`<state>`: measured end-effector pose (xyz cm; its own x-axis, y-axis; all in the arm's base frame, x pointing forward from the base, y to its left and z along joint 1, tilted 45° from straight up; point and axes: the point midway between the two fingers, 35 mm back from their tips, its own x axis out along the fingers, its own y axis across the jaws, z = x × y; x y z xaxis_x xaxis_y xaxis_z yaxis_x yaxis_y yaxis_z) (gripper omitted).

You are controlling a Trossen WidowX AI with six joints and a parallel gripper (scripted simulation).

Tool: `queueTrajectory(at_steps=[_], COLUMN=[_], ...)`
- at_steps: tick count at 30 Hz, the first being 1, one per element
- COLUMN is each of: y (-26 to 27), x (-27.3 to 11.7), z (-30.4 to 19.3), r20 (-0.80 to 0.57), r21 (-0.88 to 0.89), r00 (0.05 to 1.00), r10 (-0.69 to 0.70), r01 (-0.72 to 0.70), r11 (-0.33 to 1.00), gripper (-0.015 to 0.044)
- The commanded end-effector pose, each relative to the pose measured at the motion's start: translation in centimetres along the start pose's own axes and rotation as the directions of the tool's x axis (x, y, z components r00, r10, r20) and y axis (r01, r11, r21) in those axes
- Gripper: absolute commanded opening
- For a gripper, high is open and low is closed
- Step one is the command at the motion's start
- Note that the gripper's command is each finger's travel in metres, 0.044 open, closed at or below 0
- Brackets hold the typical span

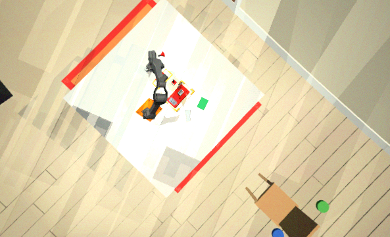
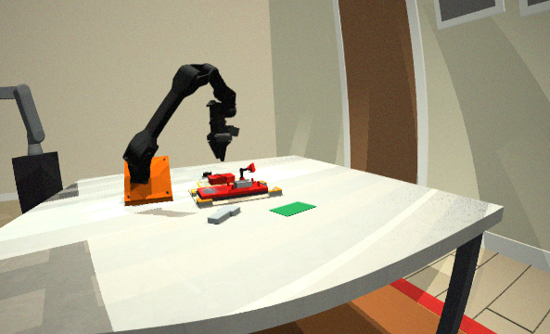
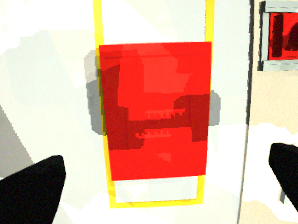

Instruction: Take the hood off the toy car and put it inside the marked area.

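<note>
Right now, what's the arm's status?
Tool open, raised, touching nothing. Flat red rectangular hood down within yellow outline. Nothing visible between tool and hood.

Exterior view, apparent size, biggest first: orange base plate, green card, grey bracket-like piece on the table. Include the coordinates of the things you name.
1. Orange base plate (image 1: 139,111) (image 2: 161,181)
2. Green card (image 1: 202,103) (image 2: 293,209)
3. Grey piece (image 1: 188,115) (image 2: 223,214)

The card and grey piece sit nearer the camera than the plate, yet look smaller.

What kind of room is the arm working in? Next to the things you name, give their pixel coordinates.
Probably an indoor room set up as a small robot workspace: a white table (image 1: 214,76) (image 2: 349,232) with the arm bolted on an orange plate (image 1: 142,110) (image 2: 163,173), a plank floor (image 1: 329,148) (image 2: 511,283) and a brown door (image 2: 378,83).
</note>
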<state>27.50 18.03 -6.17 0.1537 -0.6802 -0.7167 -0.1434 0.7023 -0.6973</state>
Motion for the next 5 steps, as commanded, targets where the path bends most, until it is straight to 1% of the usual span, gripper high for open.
queueTrajectory(at_steps=[1, 5], y=[0.01, 0.01], x=[-0.06, -0.06], z=[-0.05, -0.05], r20=[-0.003, -0.003], r21=[0.005, 0.005], r00=[1.0, 1.0], r10=[0.003, 0.003], r01=[-0.003, -0.003], r11=[1.0, 1.0], gripper=[0.044, 0.044])
